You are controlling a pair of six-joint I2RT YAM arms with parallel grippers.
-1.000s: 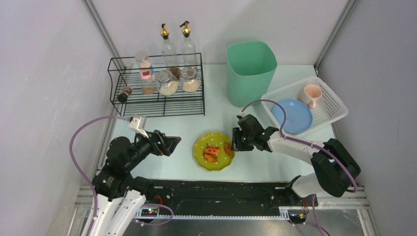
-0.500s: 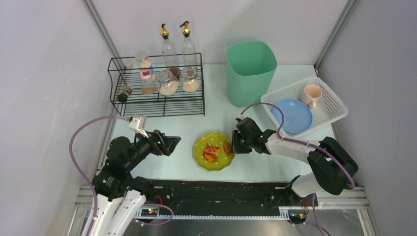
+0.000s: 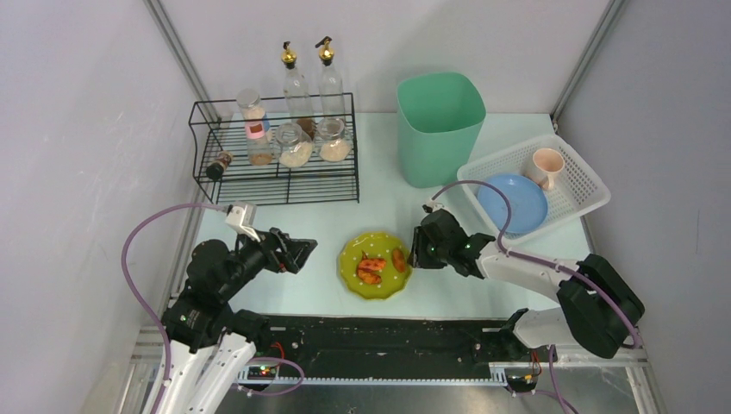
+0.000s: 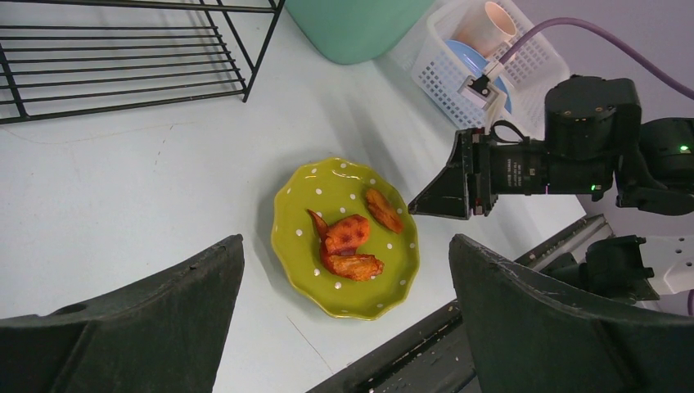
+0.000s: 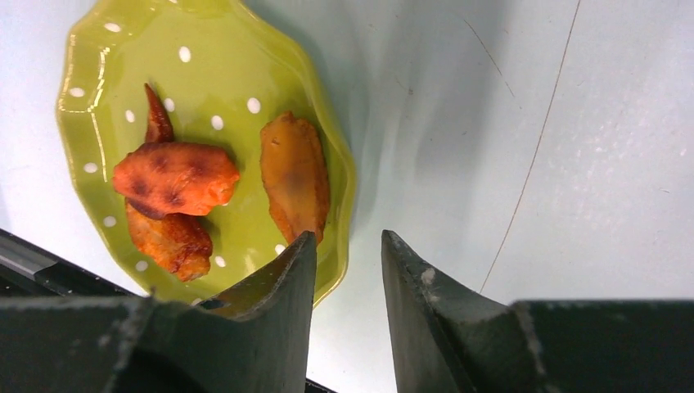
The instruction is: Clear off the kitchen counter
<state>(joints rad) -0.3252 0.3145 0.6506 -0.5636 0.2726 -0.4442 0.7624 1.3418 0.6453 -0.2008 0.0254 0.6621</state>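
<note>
A lime-green dotted plate [image 3: 377, 279] with three fried orange pieces [image 3: 371, 268] lies on the pale mint kitchen counter [image 3: 379, 198], near its front edge. My right gripper [image 3: 416, 250] sits low at the plate's right rim. In the right wrist view its jaws [image 5: 348, 241] stand a narrow gap apart, astride the plate [image 5: 221, 74] rim. One finger is over the plate beside a fried piece [image 5: 295, 176], the other over bare counter [image 5: 491, 123]. My left gripper [image 3: 303, 252] hovers wide open left of the plate [image 4: 385, 278], holding nothing.
A black wire rack [image 3: 276, 185] with jars and bottles stands at the back left. A mint bin [image 3: 438, 125] is behind the plate. A white basket [image 3: 579, 183] at the right holds a blue plate [image 3: 513, 203] and a pink cup [image 3: 546, 166]. A black rail [image 3: 388, 336] borders the near edge.
The right arm's elbow has swung out to the right while its gripper stayed at the plate's right rim, jaws a little narrower. The left arm and the plate have not moved.
</note>
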